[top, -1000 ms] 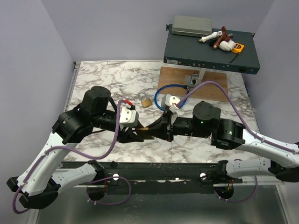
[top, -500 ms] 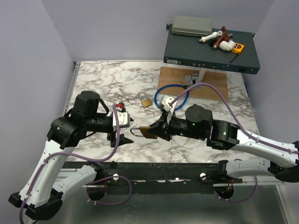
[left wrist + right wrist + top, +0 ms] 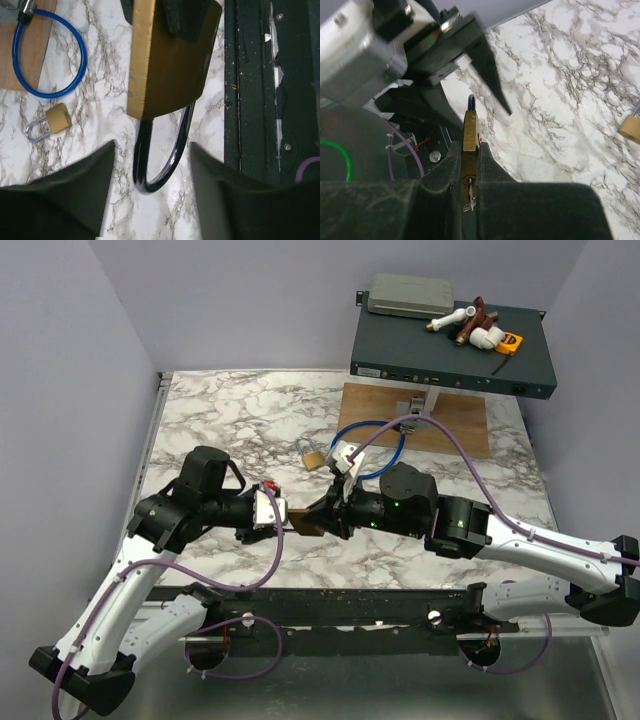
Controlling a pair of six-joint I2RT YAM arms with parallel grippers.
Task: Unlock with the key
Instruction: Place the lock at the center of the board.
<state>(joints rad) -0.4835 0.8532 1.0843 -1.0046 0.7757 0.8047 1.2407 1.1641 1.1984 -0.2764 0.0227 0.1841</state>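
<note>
Jaws of the right gripper (image 3: 469, 150) clamp the large brass padlock (image 3: 470, 131), tiny silvery key (image 3: 469, 199) in its keyhole, so its dark shackle (image 3: 142, 155) sits between the parted, empty jaws of the left gripper (image 3: 152, 146).

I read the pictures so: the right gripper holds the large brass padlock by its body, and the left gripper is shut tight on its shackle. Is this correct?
Not quite. The left gripper is open, not shut: in the left wrist view its fingers stand apart, with the shackle between them. The right gripper does hold the large brass padlock by its body.
</note>
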